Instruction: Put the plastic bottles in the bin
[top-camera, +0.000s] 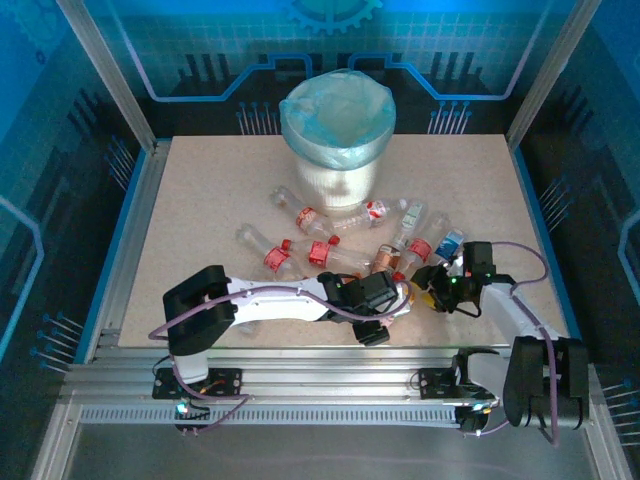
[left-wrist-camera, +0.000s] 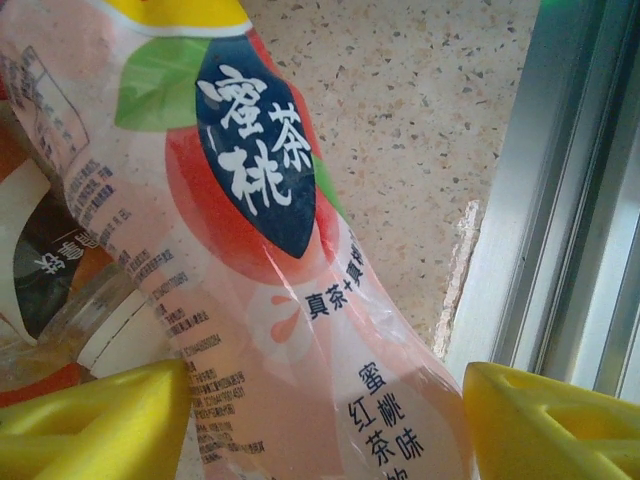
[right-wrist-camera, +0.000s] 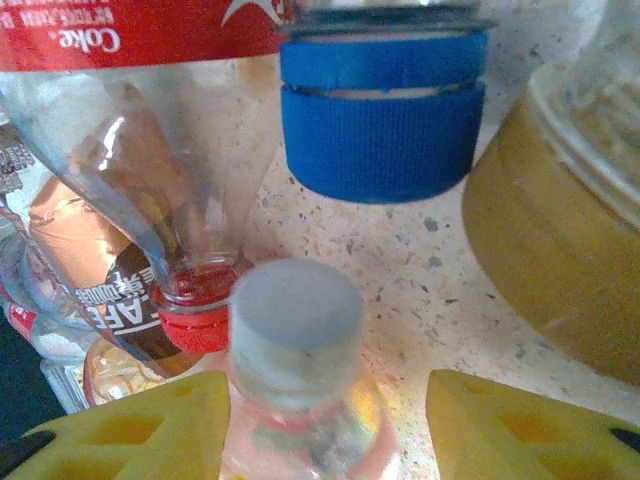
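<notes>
the left claw (left-wrist-camera: 320, 390) straddles the peach tea bottle (left-wrist-camera: 250, 200), grip unclear, and the right claw (right-wrist-camera: 325, 400) gapes around a grey-capped bottle (right-wrist-camera: 295, 320), so each should close squarely before lifting toward the bin (top-camera: 345, 180) well beyond both.

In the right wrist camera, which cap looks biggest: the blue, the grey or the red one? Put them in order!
1. blue cap
2. grey cap
3. red cap, partly hidden
Their nearness to the camera differs, so real sizes are unsure.
</notes>
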